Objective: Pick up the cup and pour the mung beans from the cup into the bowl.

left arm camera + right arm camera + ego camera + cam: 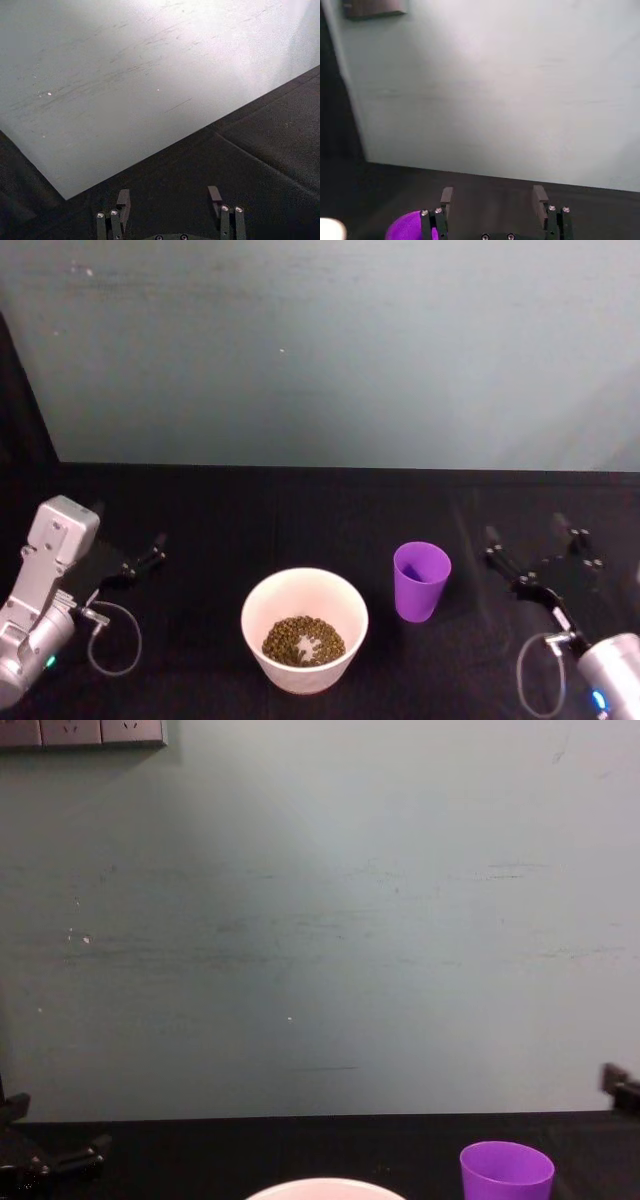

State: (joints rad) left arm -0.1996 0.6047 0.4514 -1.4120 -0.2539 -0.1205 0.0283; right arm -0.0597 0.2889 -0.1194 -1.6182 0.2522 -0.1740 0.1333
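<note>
In the head view the purple cup (421, 580) stands upright on the black worktop (300, 520), right of centre in the lower half of the frame, its mouth facing up and its inside looking purple all the way down. Just to its left, apart from it, sits the white bowl (304, 628) at lower centre, with a heap of mung beans (303, 640) lying in its bottom. The right end effector (535, 545) is at the lower right of the frame, near the cup but clear of it, its two dark fingers spread apart and holding nothing. The left end effector (140, 562) is at the lower left, well apart from the bowl; its fingers look spread, and the left wrist view confirms this, showing its fingers (123, 200) apart over bare black cloth with a pale wall (125, 75) beyond. In the right wrist view the right arm's fingers (539, 200) stand wide apart at the bottom of the frame, the cup's rim (407, 227) shows at lower left beside them, and a sliver of the bowl (331, 231) sits at the bottom left corner. In the chest view the cup (506, 1170) stands at lower right and the bowl's rim (325, 1188) peeks up at the bottom centre edge
</note>
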